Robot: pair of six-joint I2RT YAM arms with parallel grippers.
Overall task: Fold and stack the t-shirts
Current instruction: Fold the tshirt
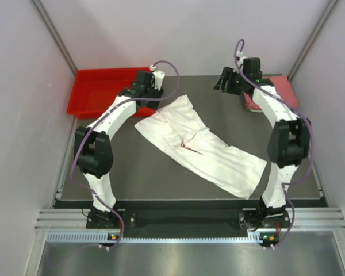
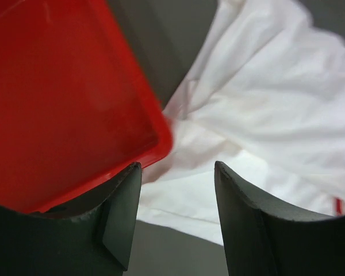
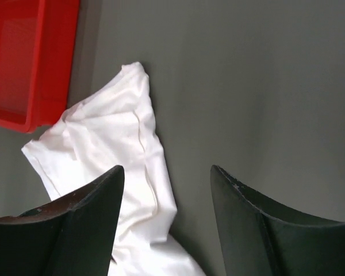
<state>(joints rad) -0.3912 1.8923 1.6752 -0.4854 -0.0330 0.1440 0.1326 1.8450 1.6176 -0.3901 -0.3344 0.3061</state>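
The white t-shirt [image 1: 202, 147] lies rumpled and spread diagonally across the middle of the dark table, a bit of red print [image 1: 188, 145] showing at a crease. The pink-red folded t-shirt [image 1: 282, 91] lies at the back right corner, partly hidden by my right arm. My left gripper [image 1: 151, 92] is open and empty over the shirt's back left edge; its wrist view [image 2: 178, 172] shows white cloth [image 2: 264, 115] below. My right gripper [image 1: 219, 81] is open and empty above the table behind the shirt; in its wrist view [image 3: 168, 172] a sleeve [image 3: 115, 149] lies to the left.
A rigid red plastic bin [image 1: 103, 89] stands at the back left, its near corner touching the white shirt [image 2: 63, 98]; it also shows far left in the right wrist view [image 3: 29, 63]. Dark table top [image 1: 132, 172] is bordered by walls at left, right and back.
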